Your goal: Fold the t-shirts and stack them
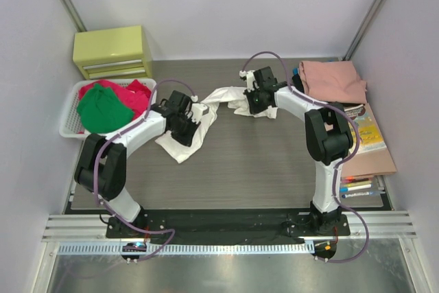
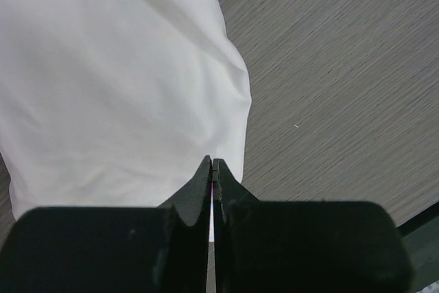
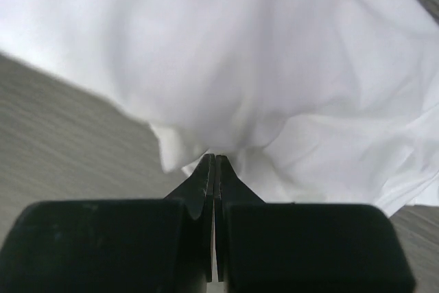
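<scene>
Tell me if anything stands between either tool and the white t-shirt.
Nothing visible does. The left tool and the right tool are each shut directly on the white t-shirt, which stretches between them.

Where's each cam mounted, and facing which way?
Top external: above and behind left arm and right arm, looking down on the table; both show.
Left wrist: on the left arm, looking along its shut jaws at the white t-shirt and table.
Right wrist: on the right arm, along its shut jaws into that shirt.
Shared: all three see the white t-shirt.
</scene>
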Tool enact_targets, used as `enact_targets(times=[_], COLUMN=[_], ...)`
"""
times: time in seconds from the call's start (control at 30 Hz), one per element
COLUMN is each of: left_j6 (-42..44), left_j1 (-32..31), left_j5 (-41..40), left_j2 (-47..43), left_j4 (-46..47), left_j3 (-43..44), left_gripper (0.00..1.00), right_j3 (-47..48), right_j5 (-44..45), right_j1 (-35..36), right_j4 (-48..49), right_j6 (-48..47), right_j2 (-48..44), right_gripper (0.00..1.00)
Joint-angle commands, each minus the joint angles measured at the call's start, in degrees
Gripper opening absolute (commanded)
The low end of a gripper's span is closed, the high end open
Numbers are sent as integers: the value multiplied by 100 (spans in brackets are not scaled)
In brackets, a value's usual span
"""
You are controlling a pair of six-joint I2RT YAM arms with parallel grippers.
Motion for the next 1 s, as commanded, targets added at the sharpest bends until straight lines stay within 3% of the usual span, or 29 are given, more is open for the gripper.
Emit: enact_targets(times=[0.0, 0.43, 0.77, 0.97], left_j6=[34, -28, -37, -28], left_j1=[3, 3, 3, 3], left_j5=[-14, 39, 39, -23], left_j2=[-261, -270, -314, -384], left_j4=[241, 276, 276, 285], left_j3=[-151, -187, -222, -301], left_gripper=[0, 0, 0, 0], right_j3=[586, 1219, 1553, 1089], right_j5=[173, 437, 938, 368], right_j1=[-284, -1321, -1322, -1321], right_j4=[0, -9, 43, 96], right_j6=[28, 107, 28, 71], right_j2=[395, 1055, 1161, 470], right_gripper=[1, 1, 1, 1])
